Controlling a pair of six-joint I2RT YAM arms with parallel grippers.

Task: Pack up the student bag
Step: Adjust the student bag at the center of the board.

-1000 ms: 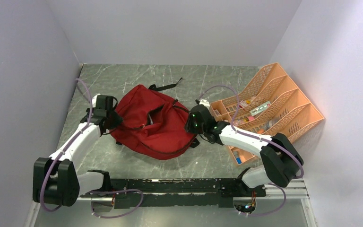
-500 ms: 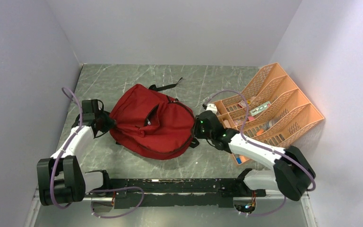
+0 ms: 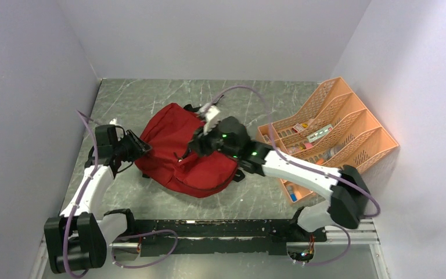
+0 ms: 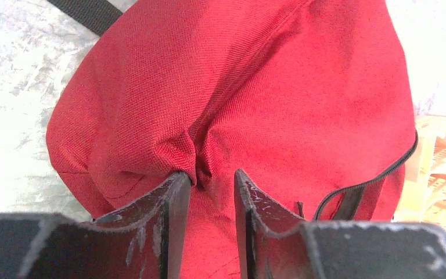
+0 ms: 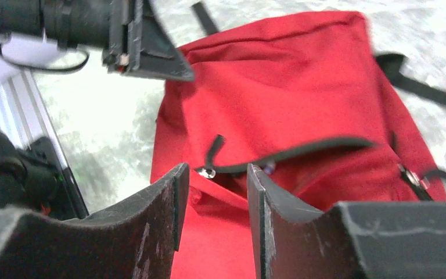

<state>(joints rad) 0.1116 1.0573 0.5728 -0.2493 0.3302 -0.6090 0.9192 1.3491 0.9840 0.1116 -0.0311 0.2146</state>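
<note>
Backpack [image 3: 171, 167], dark red soft fabric with black straps and black zipper trim, lies on the grey marbled counter [image 3: 151, 96], roughly centre. One black strap [image 3: 204, 107] trails off its far edge.

Left gripper [image 3: 139, 145] sits low at the backpack's left edge, pointing into its side. Left wrist view: fingers [image 4: 168, 221] are slightly apart, tips against a crease in the red fabric. Fabric shows through the gap, and nothing looks clamped.

Right gripper [image 3: 196, 145] is over the backpack's top face, arm reaching in from the right. Right wrist view: fingers [image 5: 162, 215] are apart and hold nothing. Small metal zipper pull [image 5: 209, 172] shows just past the gap between the tips, and the zipper trim [image 5: 302, 148] curves off to the right from it. Cannot tell whether the zip is open there.

Orange plastic lattice desk organiser [image 3: 354, 125] stands near the backpack's right side, by the right wall. Small items sit in its compartments, too small to identify.
</note>
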